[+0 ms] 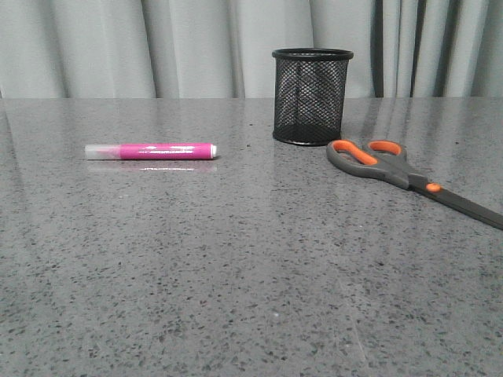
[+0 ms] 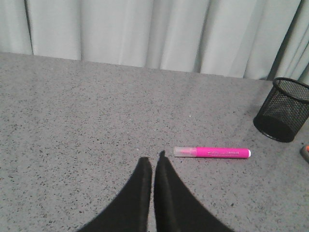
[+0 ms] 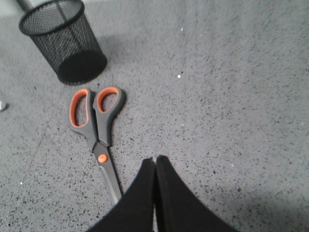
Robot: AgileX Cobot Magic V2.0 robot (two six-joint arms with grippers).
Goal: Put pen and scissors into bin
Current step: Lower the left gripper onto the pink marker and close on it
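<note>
The magenta pen [image 1: 151,151] lies flat on the grey table, left of centre, cap to the left. The black mesh bin [image 1: 311,96] stands upright at the back. The scissors [image 1: 393,171] lie shut to the bin's right, handles toward the bin, blades running off the right edge. No gripper shows in the front view. In the left wrist view my left gripper [image 2: 152,158] is shut and empty, above the table just short of the pen [image 2: 212,152], with the bin [image 2: 283,109] beyond. In the right wrist view my right gripper [image 3: 155,159] is shut and empty, beside the scissors [image 3: 96,129] near the bin [image 3: 65,39].
The speckled grey table [image 1: 236,267] runs back to pale curtains [image 1: 157,47]. The scissors' blade tip passes under my right fingers in the right wrist view.
</note>
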